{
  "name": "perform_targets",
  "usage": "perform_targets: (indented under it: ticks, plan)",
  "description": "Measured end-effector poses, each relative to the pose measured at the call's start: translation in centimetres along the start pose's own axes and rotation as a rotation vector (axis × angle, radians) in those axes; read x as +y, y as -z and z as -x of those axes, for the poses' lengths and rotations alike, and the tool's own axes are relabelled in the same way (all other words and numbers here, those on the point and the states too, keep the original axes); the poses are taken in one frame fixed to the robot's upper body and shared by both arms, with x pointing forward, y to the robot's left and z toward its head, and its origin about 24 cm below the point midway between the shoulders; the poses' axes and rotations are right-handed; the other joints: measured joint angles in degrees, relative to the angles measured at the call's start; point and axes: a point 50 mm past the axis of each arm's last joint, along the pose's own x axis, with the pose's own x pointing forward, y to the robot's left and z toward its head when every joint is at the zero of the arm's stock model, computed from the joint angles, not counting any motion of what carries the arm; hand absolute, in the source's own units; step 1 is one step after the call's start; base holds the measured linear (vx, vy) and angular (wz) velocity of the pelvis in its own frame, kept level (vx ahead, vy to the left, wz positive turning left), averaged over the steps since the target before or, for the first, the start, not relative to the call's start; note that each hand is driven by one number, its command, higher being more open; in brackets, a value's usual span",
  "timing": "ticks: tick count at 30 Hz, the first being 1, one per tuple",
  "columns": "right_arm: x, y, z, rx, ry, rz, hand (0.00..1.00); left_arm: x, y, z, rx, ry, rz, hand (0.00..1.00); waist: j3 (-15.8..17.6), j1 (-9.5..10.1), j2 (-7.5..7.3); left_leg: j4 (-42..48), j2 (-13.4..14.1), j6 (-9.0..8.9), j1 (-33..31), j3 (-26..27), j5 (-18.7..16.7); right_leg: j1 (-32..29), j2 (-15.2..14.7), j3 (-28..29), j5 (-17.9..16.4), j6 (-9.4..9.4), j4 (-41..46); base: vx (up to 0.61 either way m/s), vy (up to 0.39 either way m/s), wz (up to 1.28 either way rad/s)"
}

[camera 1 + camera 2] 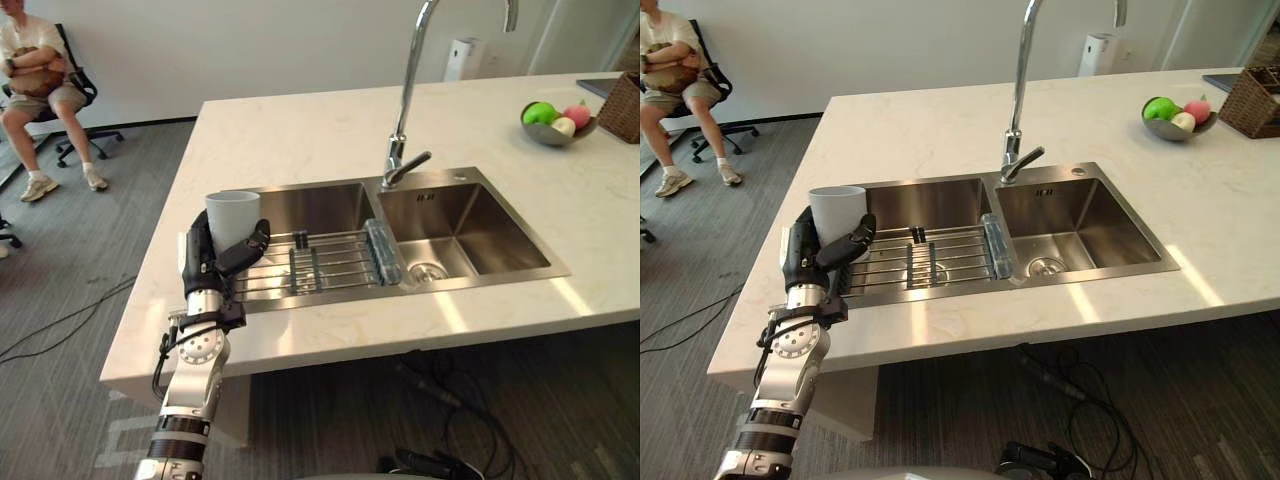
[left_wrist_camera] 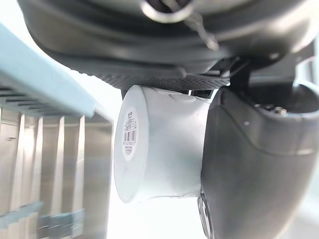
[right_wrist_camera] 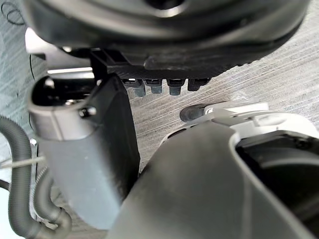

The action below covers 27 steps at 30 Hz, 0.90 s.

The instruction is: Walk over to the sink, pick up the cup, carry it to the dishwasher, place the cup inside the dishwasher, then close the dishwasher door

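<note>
Left eye view: white cup (image 1: 232,215) upright, mouth up, gripped by the left hand (image 1: 213,265) at the near left corner of the sink (image 1: 470,176). Dark fingers (image 1: 246,250) curled round the cup's lower half, thumb on the other side, so a proper hold on it. Held right over the left end of the wire rack (image 1: 325,262) spanning the left basin. Can't tell from the head views whether lifted clear of the rack or touching it, since the hand covers the bottom.

Left wrist view, same story up close: cup (image 2: 159,144) wedged between palm and thumb, flat base with a barcode sticker (image 2: 129,132) in plain sight, rack bars past it.

Right wrist view: right hand (image 3: 164,35) hanging over grey carpeted floor (image 3: 264,84). It's fully open.

Rest of the scene: pale stone tabletop (image 1: 300,130) around the double sink, tall curved tap (image 1: 405,100) at the far side between the two basins, a clear bluish bar (image 1: 385,250) lying at the rack's right end by the divider. Far right on the tabletop, a bowl (image 1: 548,136) of fruit just beside a wicker basket (image 1: 625,108). Far left, well apart from everything, a person (image 1: 35,75) sitting on an office chair.
</note>
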Motion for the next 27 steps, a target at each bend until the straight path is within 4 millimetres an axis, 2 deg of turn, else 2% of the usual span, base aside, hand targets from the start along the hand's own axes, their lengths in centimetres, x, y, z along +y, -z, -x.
perform_targets:
  ticks: [6,13,16,17,20,21,22,23,24,25,26,27]
  plan:
    - [-0.1,0.7,0.1,0.028,0.017,-0.026,1.00,0.7,-2.3,1.0,-0.149,-0.070,-0.022,0.00,-0.43,1.98,-0.76,-0.03,-0.04,0.04,-0.46,-1.10,-0.02,0.02,-0.13,-0.95,-0.27,-0.11,-0.01,-0.04,-0.021,0.10]
    - [-0.5,0.9,0.0,0.013,0.074,0.002,1.00,1.1,-3.9,1.9,-0.217,-0.113,0.007,0.00,-0.71,3.03,-1.07,-0.22,-0.40,0.34,-1.63,-4.57,0.86,0.96,-0.67,-3.94,-0.95,0.15,0.31,0.02,-0.009,0.25]
    - [-0.4,0.9,0.0,0.011,0.082,0.026,1.00,1.0,-4.3,2.9,-0.217,-0.146,0.050,0.00,-0.60,4.13,-1.08,5.60,-0.80,0.86,-5.83,-9.57,-0.89,2.42,-1.55,-8.38,-1.80,0.53,0.39,0.02,0.001,0.81]
    - [-0.4,0.7,-0.1,0.014,0.081,0.060,1.00,1.0,-4.7,3.3,-0.222,-0.154,0.059,0.00,-0.20,4.81,-0.93,9.51,-1.12,1.01,-8.62,-12.72,-1.68,3.01,-1.94,-11.16,-2.38,0.61,0.78,-0.03,-0.002,1.23]
    - [-0.7,-0.1,-0.2,0.027,0.067,0.147,1.00,1.5,-6.3,4.5,-0.275,-0.202,0.093,0.00,2.09,7.96,0.30,12.42,-1.69,0.74,-12.36,-19.97,-1.54,3.50,-2.26,-17.99,-5.01,0.63,4.23,-0.09,-0.024,1.28]
    - [-0.8,-0.4,-0.3,0.040,0.058,0.182,1.00,2.3,-6.9,4.9,-0.295,-0.243,0.086,0.00,2.81,9.66,0.94,9.97,-2.19,0.12,-12.84,-21.62,1.02,3.74,-2.53,-21.36,-6.18,0.34,5.59,-0.19,-0.072,1.82]
    - [-0.8,-0.4,-0.4,0.051,0.054,0.184,1.00,2.5,-7.0,4.9,-0.300,-0.261,0.083,0.00,3.06,9.85,0.96,6.29,-3.16,-0.46,-13.17,-21.04,5.14,4.93,-3.00,-25.24,-7.30,0.08,5.60,-0.20,-0.073,2.38]
    - [-1.0,0.0,-0.3,0.061,0.056,0.162,1.00,2.5,-7.1,4.8,-0.309,-0.266,0.091,0.00,3.08,9.39,0.79,1.41,-2.42,1.15,-12.69,-16.33,5.98,6.40,-3.13,-29.76,-8.02,-0.36,5.21,-0.24,-0.070,2.91]
    - [-1.1,-0.2,-0.3,0.056,0.056,0.146,1.00,3.1,-7.2,4.9,-0.325,-0.285,0.083,0.00,3.64,9.40,0.31,2.02,1.65,6.08,-13.26,0.73,3.91,7.63,-4.14,-36.60,-8.15,-0.30,5.18,-0.21,-0.007,2.93]
    - [-1.2,-0.7,-0.4,0.044,0.065,0.151,1.00,3.3,-7.2,4.9,-0.331,-0.296,0.083,0.00,4.38,9.37,-0.51,6.47,4.17,7.69,-14.61,11.59,2.58,7.98,-5.66,-40.82,-8.83,-0.25,6.03,-0.18,0.056,2.50]
    - [-1.5,-1.4,-0.4,0.032,0.079,0.158,1.00,3.4,-7.2,5.1,-0.332,-0.309,0.089,0.00,4.38,10.25,-0.38,10.66,5.78,7.93,-14.93,17.08,2.43,7.93,-7.31,-43.69,-9.31,0.10,7.37,-0.08,0.102,1.79]
    - [-1.8,-1.8,-0.4,0.030,0.090,0.164,1.00,3.5,-7.2,5.3,-0.329,-0.327,0.096,0.00,4.31,10.87,-0.34,13.21,6.41,7.92,-14.27,19.11,2.42,8.02,-8.90,-45.74,-9.54,0.16,8.27,-0.04,0.157,1.34]
